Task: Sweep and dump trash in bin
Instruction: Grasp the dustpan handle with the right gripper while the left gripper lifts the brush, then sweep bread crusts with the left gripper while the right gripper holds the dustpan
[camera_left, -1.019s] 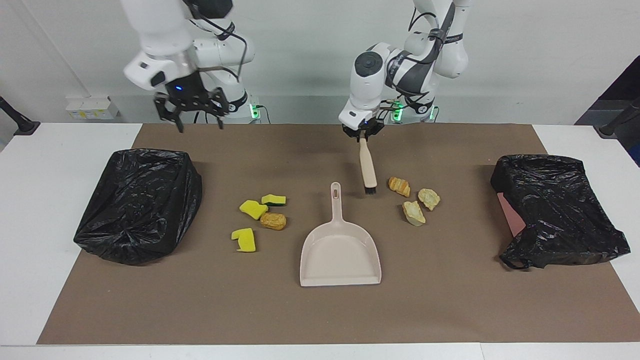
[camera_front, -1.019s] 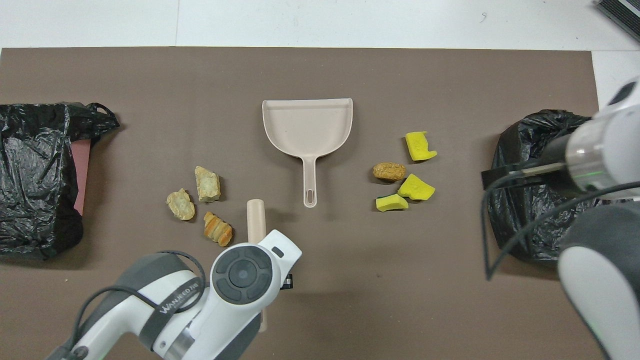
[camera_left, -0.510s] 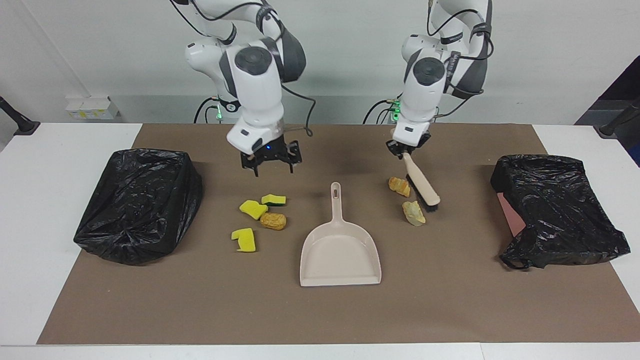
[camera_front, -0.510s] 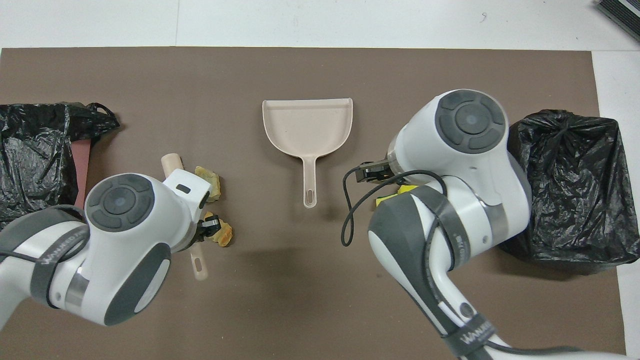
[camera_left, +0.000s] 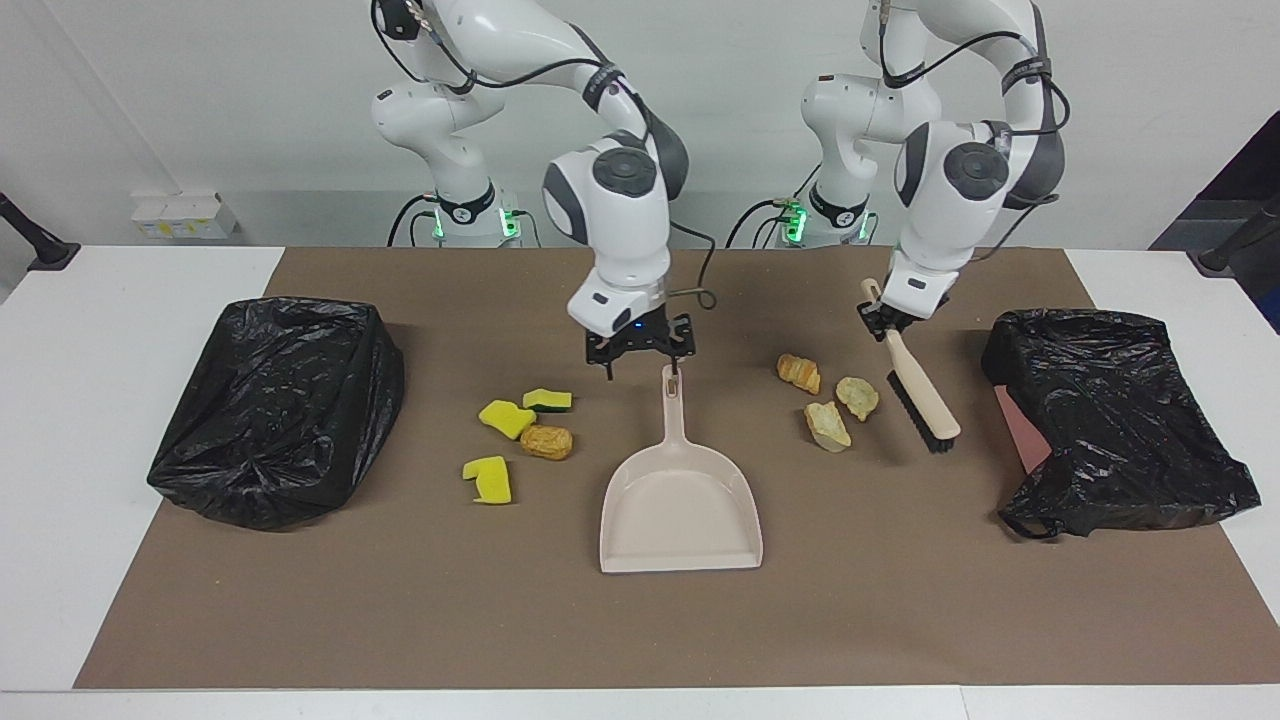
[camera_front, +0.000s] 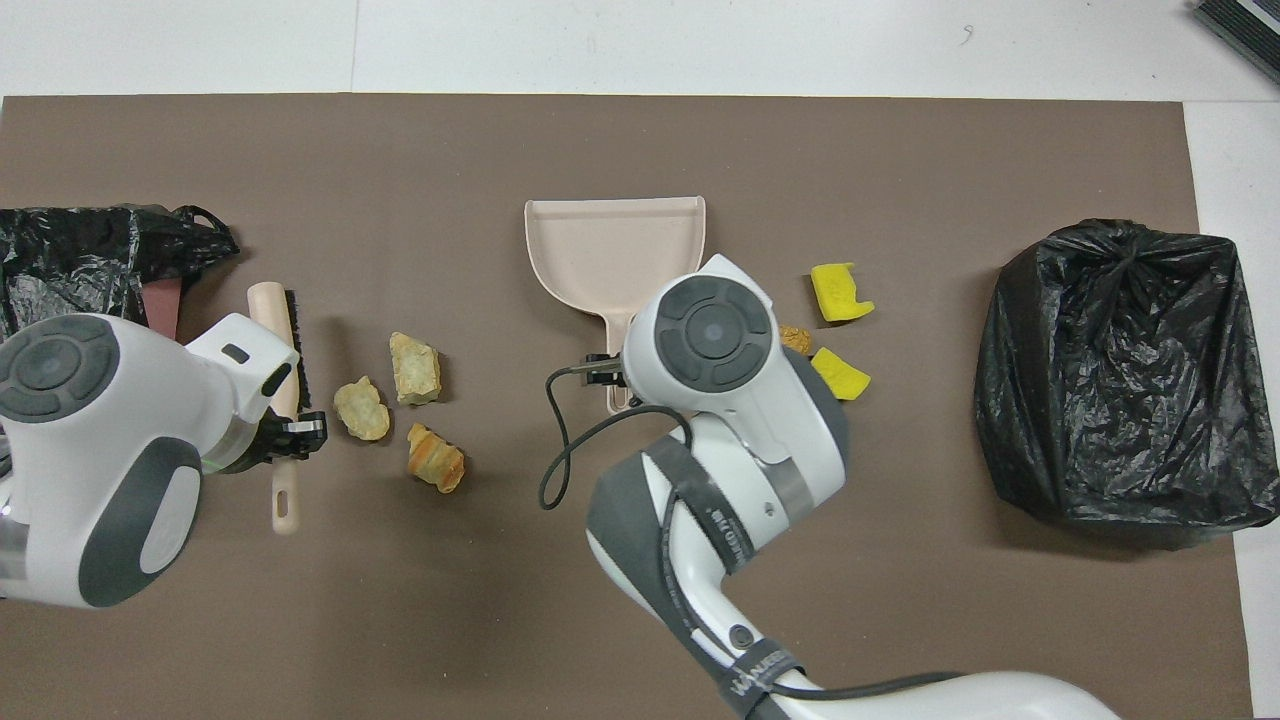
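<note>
Brown paper covers the middle of the white table, and a bin lined with a black bag sits at each end of it: one toward the right arm's end, the other toward the left arm's end, with a pink wall showing under its bag. Between them lies the beige dustpan, its handle pointing at the robots. The right gripper hangs with its fingers spread just over the tip of that handle, holding nothing. The left gripper is clamped on the handle of the beige brush, whose black bristles face the nearest scraps. The trash lies in two clusters flanking the dustpan. Beside the brush are three crusty, bread-like lumps: an orange ridged one and two paler tan ones, close together. Toward the right arm's end lie a browned lump, touching a yellow sponge piece, a green-backed sponge piece and another notched yellow piece farther from the robots.
</note>
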